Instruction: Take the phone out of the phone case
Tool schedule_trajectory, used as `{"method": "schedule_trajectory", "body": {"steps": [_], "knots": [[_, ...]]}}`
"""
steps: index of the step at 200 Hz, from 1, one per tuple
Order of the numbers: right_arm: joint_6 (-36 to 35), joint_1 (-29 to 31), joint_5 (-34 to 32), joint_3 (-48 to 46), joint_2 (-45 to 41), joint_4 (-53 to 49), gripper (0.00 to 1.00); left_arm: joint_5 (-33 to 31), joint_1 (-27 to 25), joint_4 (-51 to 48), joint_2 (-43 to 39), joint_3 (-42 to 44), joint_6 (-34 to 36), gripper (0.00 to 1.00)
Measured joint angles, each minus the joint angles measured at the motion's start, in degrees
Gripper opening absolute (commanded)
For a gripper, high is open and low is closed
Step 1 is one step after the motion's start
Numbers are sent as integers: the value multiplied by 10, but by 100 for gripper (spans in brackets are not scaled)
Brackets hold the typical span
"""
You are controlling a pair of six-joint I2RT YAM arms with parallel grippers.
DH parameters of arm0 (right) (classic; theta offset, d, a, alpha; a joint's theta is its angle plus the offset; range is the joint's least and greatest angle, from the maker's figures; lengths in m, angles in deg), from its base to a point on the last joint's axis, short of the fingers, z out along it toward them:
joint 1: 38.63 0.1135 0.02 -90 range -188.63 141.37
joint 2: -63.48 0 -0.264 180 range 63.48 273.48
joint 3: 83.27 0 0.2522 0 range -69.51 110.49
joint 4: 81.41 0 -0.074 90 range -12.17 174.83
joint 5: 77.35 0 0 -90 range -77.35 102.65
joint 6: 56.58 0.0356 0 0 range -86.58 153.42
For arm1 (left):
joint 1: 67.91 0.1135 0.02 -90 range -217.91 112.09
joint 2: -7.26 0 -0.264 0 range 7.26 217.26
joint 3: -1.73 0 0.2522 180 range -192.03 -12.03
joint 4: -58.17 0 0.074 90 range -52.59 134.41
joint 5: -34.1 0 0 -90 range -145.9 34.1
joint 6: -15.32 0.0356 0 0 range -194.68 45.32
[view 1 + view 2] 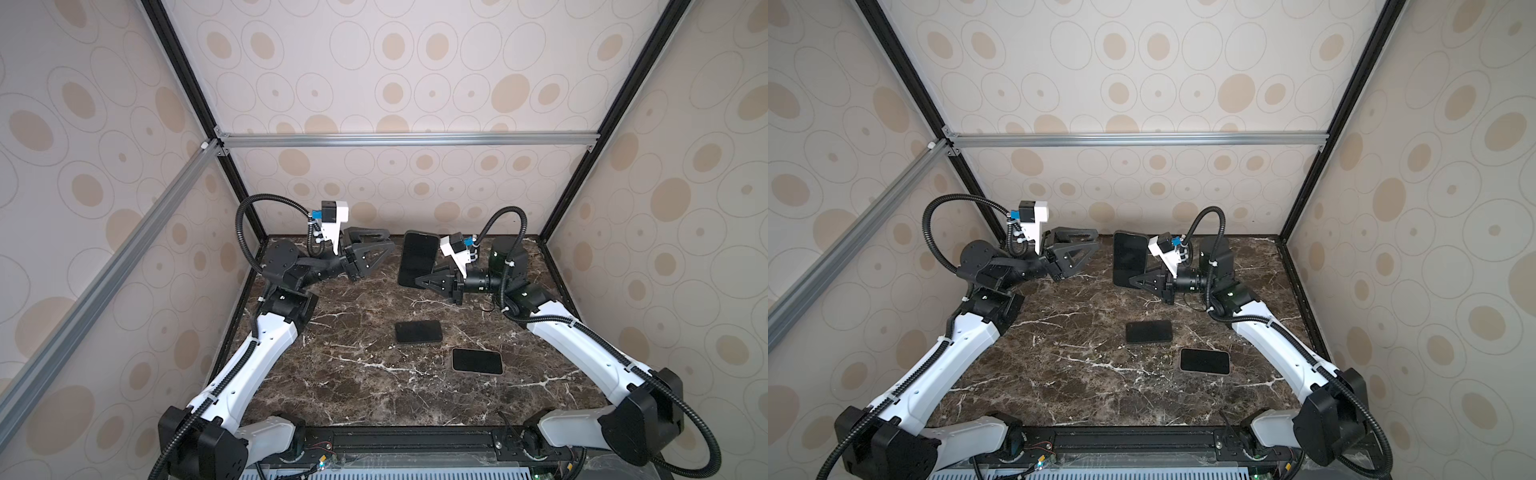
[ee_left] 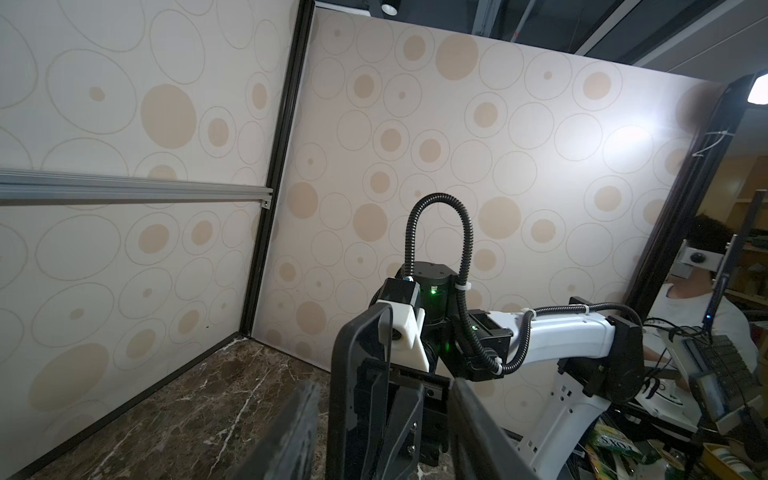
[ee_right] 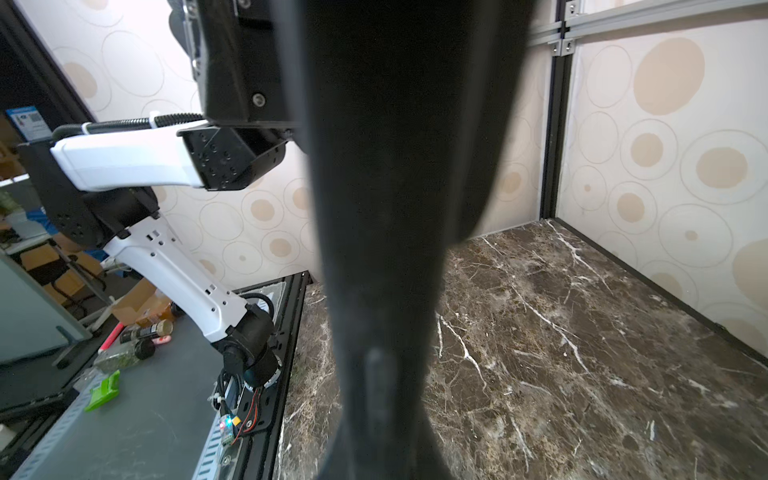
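Clamping upright phone case (image 1: 417,259): right gripper (image 1: 419,280); left gripper (image 1: 391,242) apart; spare phones (image 1: 417,331) flat nearby.

Well above the surface (image 1: 353,395): phone case (image 1: 417,257) upright in the air, gripped near its lower end by the right end effector (image 1: 419,281), which reaches in from the rear right corner. Left of the case and apart from it, toward the rear left corner: left end effector (image 1: 390,242). Flat at mid-surface, in front of the case: phone (image 1: 417,331). Right of that, nearer the front edge and not touching it: second phone (image 1: 477,361).
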Motion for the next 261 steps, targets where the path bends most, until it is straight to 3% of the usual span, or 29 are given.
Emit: {"method": "schedule_trajectory", "body": {"steps": [29, 110, 209, 261], "knots": [[-44, 0, 14, 1, 0, -24, 0, 19, 0, -9, 5, -1, 5, 51], [-189, 0, -23, -1, -11, -34, 0, 43, 0, -50, 7, -23, 44, 51], [-221, 1, 16, 9, -11, -64, 0, 90, -30, -110, 19, -59, 100, 47], [-234, 1, 26, 14, -11, -83, 0, 104, -42, -129, 33, -70, 120, 22]]}}
